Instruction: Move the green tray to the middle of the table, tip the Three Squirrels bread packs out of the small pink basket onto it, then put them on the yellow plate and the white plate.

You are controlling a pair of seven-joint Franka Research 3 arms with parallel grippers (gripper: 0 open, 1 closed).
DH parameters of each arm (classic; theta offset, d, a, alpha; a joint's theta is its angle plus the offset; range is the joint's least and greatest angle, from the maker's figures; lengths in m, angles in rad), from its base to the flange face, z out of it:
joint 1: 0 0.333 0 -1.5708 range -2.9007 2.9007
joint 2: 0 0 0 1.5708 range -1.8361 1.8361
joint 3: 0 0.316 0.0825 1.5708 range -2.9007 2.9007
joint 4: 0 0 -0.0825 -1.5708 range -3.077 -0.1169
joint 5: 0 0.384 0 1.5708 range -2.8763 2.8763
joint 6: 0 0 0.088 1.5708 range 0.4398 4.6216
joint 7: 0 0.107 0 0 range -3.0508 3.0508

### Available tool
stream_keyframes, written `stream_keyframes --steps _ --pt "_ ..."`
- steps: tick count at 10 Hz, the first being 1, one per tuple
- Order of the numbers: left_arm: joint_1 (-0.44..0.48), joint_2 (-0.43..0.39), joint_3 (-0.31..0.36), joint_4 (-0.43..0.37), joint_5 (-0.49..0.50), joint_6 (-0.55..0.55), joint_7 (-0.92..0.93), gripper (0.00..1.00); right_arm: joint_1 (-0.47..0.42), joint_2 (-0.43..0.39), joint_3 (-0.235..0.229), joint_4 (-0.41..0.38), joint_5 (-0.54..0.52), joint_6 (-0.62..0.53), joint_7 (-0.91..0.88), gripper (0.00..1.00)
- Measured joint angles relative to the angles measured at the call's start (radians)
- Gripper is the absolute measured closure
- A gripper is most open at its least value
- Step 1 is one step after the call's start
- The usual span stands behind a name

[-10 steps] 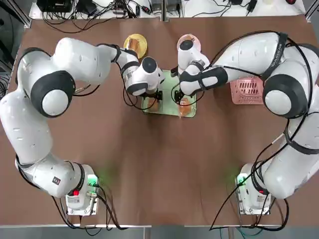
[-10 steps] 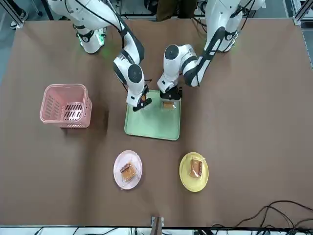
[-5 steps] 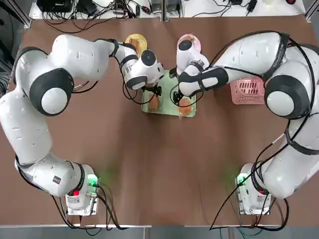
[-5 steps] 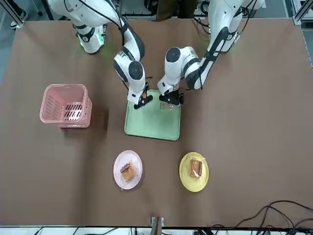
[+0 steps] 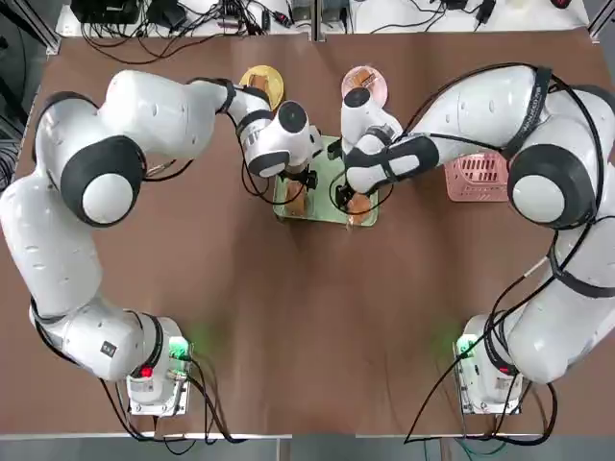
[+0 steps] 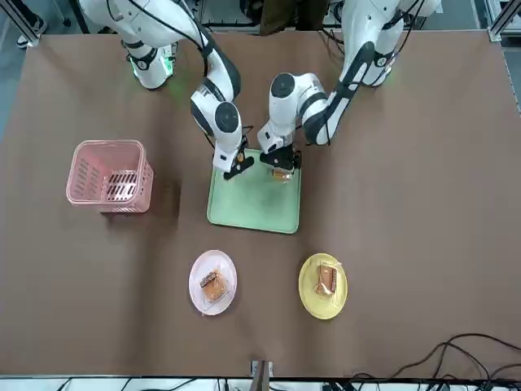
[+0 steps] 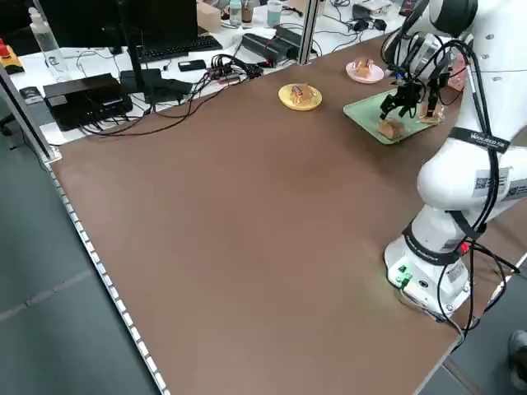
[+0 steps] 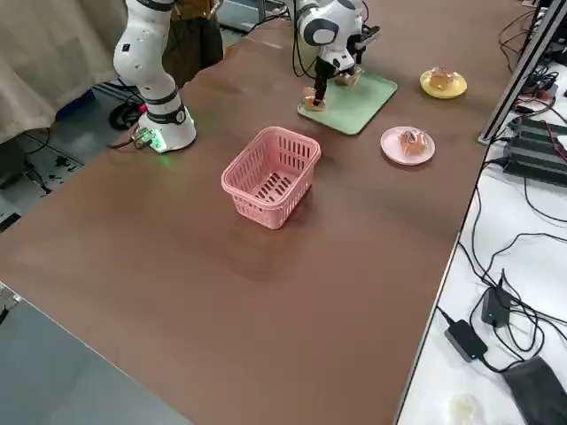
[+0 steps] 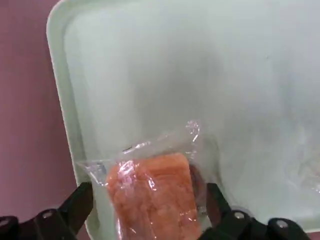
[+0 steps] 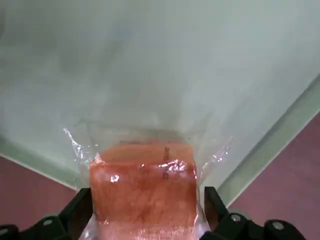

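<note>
The green tray lies mid-table. Two bread packs rest at its edge nearest the arms. My left gripper stands open astride one pack, its fingertips on either side of it. My right gripper is open too, straddling the other pack. In the top view the left gripper and right gripper hang side by side over the tray. The white plate and the yellow plate each hold one pack. The pink basket stands upright and empty.
Both plates sit beyond the tray, towards the table's far edge. The basket is on the robot's right of the tray, close to the right arm's elbow. Cables and equipment lie off the table.
Both wrists have shifted slightly over the tray's near edge and settled around the two packs. The jaws stay open and the packs have not moved.
</note>
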Motion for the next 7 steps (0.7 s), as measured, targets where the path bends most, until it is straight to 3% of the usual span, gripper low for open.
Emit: stream_keyframes --steps 3,5,6,7 --pt "-0.004 0.069 0.002 0.019 0.0 -0.001 0.0 0.0 0.0 0.022 0.0 -0.021 -0.03 0.06 -0.001 0.03" --pt "-0.003 0.113 0.006 0.039 0.0 -0.001 0.0 0.0 -0.004 0.021 0.0 -0.021 -0.031 0.067 -0.001 0.14" --pt "-0.001 0.12 0.006 0.048 0.0 -0.001 0.0 0.0 -0.011 0.014 0.001 -0.019 -0.031 0.067 -0.001 0.27" --pt "0.001 0.121 0.008 0.053 0.0 -0.001 0.0 0.01 -0.021 0.005 0.001 -0.017 -0.031 0.067 -0.001 0.33"
